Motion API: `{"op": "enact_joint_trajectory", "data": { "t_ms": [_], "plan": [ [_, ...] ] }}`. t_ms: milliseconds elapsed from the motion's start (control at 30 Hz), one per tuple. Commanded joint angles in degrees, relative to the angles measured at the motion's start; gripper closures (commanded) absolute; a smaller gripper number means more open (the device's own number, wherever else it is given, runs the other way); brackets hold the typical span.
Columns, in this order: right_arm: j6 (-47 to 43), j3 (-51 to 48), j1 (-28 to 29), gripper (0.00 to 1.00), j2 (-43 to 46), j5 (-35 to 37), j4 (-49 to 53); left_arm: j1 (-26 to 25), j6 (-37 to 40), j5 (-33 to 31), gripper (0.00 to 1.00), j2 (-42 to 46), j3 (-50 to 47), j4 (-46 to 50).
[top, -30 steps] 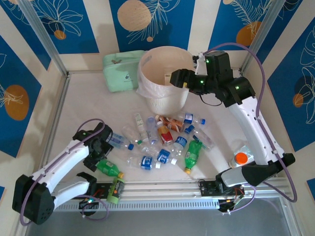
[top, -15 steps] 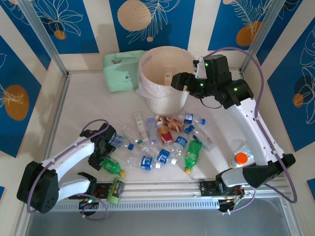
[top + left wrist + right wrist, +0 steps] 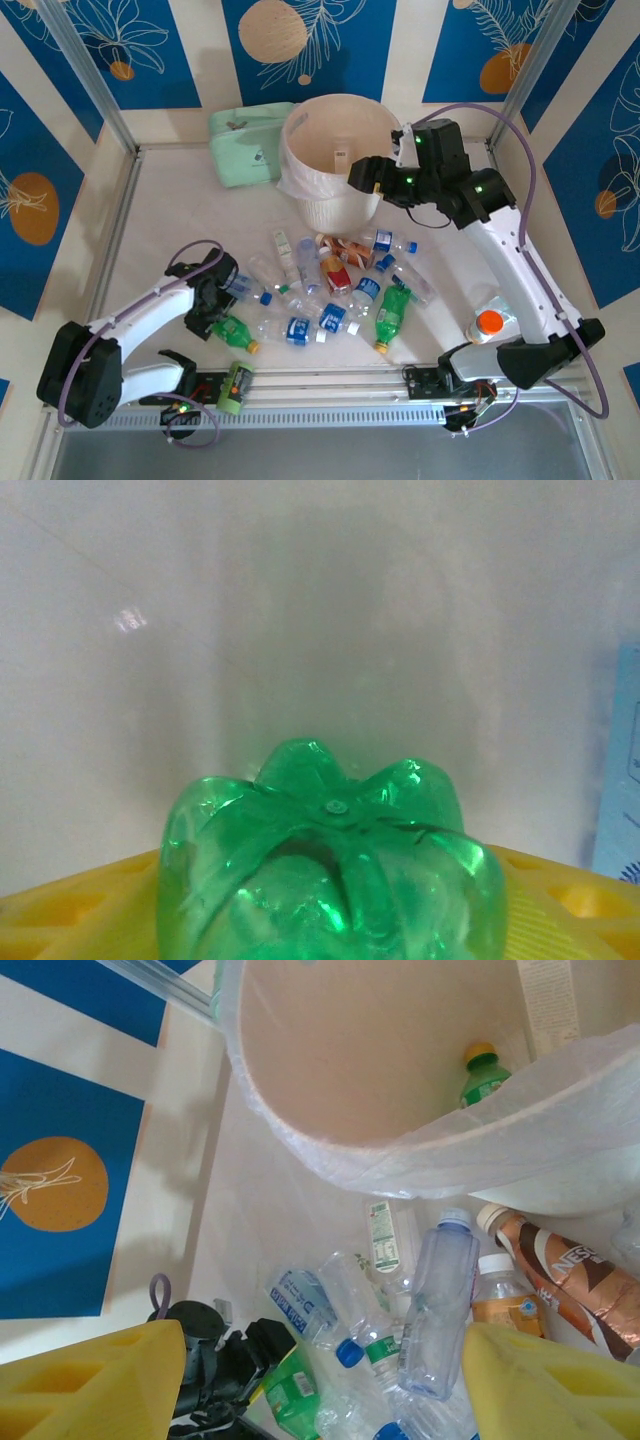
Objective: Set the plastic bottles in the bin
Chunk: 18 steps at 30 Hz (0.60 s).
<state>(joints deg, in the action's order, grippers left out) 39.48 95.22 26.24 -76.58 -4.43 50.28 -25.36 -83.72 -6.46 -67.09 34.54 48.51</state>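
Note:
Several plastic bottles (image 3: 330, 285) lie in a heap mid-table, clear ones with blue caps among them (image 3: 440, 1300). A green bottle (image 3: 234, 334) lies at the near left. My left gripper (image 3: 214, 308) is closed round its base, and in the left wrist view that base (image 3: 330, 860) sits between both yellow pads. The cream bin (image 3: 300, 140) with its white bag stands at the back. My right gripper (image 3: 360, 172) hangs open and empty at the bin's right rim. Inside the bin (image 3: 340, 1050) lies a green bottle with a yellow cap (image 3: 483, 1078).
A pale-green pouch (image 3: 245, 145) lies left of the bin. An orange-capped bottle (image 3: 488, 322) stands by the right arm's lower link. A metal rail (image 3: 330, 385) runs along the near edge, and frame posts rise at the back corners.
My left gripper's jaws have closed in on the green bottle, which shifted slightly up and right. My right gripper drifted a little down and right beside the bin's rim.

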Motion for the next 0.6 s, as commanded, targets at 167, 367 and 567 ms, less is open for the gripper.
{"op": "enact_joint_trajectory", "data": {
  "t_ms": [167,367,567],
  "plan": [
    [1.5,-0.9,6.6,0.27,4.1,1.6,1.2,0.2,3.9,-3.2,0.33,8.9,5.9,7.3],
    [1.7,-1.9,12.2,0.26,3.3,1.0,0.1,0.2,5.9,-5.5,0.36,14.2,10.5,11.7],
    [1.9,-1.9,13.6,0.26,2.2,1.0,-0.6,0.2,3.5,-2.5,0.35,14.5,6.9,10.4]
  ]
}}
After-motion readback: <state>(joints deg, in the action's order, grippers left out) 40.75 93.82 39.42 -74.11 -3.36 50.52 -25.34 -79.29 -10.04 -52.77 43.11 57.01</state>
